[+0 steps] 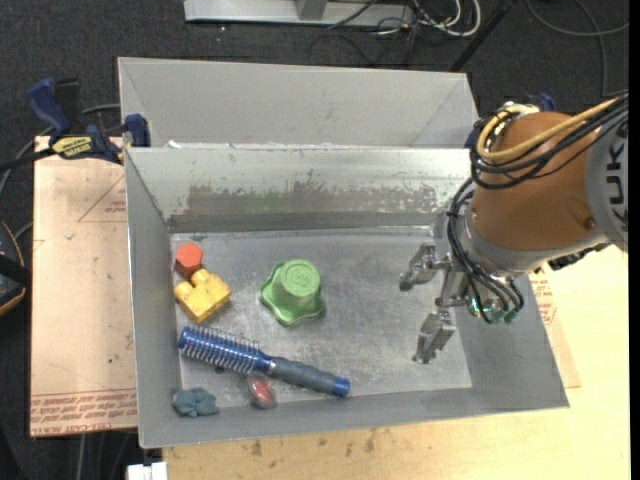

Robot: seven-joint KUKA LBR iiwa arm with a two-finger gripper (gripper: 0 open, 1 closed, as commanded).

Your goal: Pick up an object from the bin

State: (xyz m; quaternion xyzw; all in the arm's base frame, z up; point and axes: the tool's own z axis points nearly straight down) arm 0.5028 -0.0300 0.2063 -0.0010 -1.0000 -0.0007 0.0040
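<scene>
Legible marking: one item, found on the robot arm's casing.
The arm (600,153), at the right of the view, is carrying large dark letters (625,183) on the pale grey section of casing beside its orange cover (530,188). They are reading "KU", set on a slant, and the frame edge is cutting the word off after the second letter. Any print on the small things lying in the bin (150,268) is showing too small to tell. Nothing further is reading as text, number or sign, save the red print on the cardboard and the label on the clamp, both too small to make out.
</scene>
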